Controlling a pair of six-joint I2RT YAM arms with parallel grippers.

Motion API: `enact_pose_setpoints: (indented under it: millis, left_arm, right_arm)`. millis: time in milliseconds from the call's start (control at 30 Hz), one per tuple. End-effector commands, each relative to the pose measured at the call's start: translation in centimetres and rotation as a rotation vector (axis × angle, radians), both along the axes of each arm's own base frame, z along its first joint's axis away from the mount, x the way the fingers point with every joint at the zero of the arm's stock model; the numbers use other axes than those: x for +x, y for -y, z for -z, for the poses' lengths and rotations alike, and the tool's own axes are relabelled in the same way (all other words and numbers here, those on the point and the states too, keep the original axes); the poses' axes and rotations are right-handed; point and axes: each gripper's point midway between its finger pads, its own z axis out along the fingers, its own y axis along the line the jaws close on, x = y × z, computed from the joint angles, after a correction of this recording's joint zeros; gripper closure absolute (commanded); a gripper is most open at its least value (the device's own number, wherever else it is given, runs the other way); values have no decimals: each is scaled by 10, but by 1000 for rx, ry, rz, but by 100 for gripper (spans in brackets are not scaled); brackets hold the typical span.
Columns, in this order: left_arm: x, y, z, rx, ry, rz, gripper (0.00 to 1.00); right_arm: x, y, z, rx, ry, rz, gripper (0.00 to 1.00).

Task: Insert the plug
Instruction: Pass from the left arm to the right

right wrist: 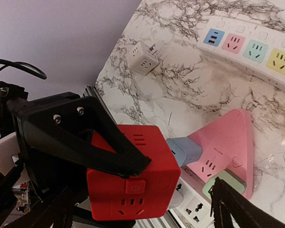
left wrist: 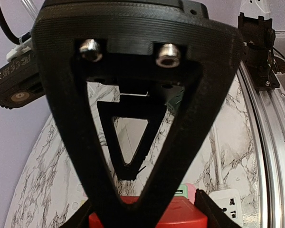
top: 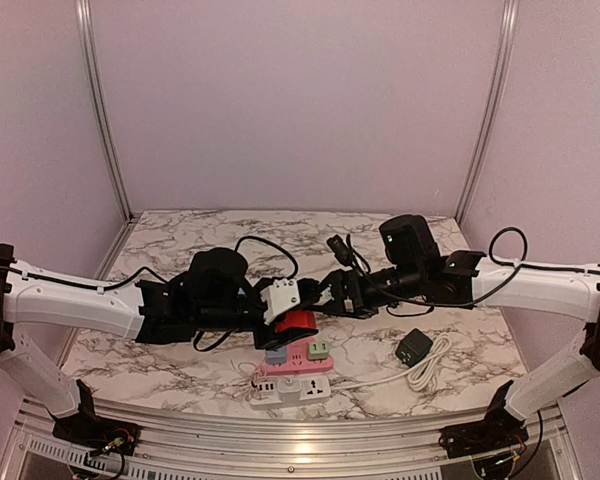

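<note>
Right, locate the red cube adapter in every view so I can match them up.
Top external: the red cube adapter sits at the centre of the picture.
Left wrist: it shows at the bottom edge, centre, only its top visible.
Right wrist: it fills the lower middle, left of centre.
Shared landmark: the white power strip.

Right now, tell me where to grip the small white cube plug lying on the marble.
Come from above and pinch the white cube plug across two flat opposite side faces; it lies free on the marble table. Avoid the face with its prongs, which probably must stay clear.
</note>
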Motion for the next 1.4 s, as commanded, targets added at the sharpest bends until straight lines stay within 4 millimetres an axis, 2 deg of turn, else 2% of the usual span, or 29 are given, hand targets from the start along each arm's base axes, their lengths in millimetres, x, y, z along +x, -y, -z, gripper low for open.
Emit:
enact_pose_setpoints:
  millis: [0,500,700,733,767,833,933,967,1000,1067,1100,1367]
  left_arm:
    - [4,14,-28,-73,57,4,78]
    - [2,17,-30,-88,71,3,80]
    - [0,16,-28,-87,69,4,80]
    - [0,16,-27,-85,69,3,80]
    - [-1,16,-26,-83,68,3,79]
    - [1,16,-26,-83,68,-5,71]
    - [4,13,-25,-83,62,-33,49]
    - [6,11,-25,-84,59,-52,40]
    - [7,9,-24,-89,52,-66,31]
    - [16,1,-26,-115,36,-137,5]
    - [20,-3,-29,-137,19,-170,2]
    - [56,-57,-41,-334,-229,-379,1]
  right_arm:
    - [-6,-13,-18,93,4,-46,5]
    - [-11,-22,16,55,-70,-71,9]
    - [-14,-30,9,131,-84,-98,28]
    - [-14,-31,8,140,-87,-103,35]
    - [-15,-33,7,148,-92,-111,46]
    - [-16,-34,5,161,-101,-120,72]
    - [-17,-34,2,163,-98,-122,97]
    - [-16,-33,1,154,-91,-117,100]
    - [-15,-32,0,143,-79,-113,100]
    - [-11,-29,-3,116,-56,-92,100]
    - [-9,-29,-4,103,-44,-86,100]
    - [8,-12,2,27,-63,-21,100]
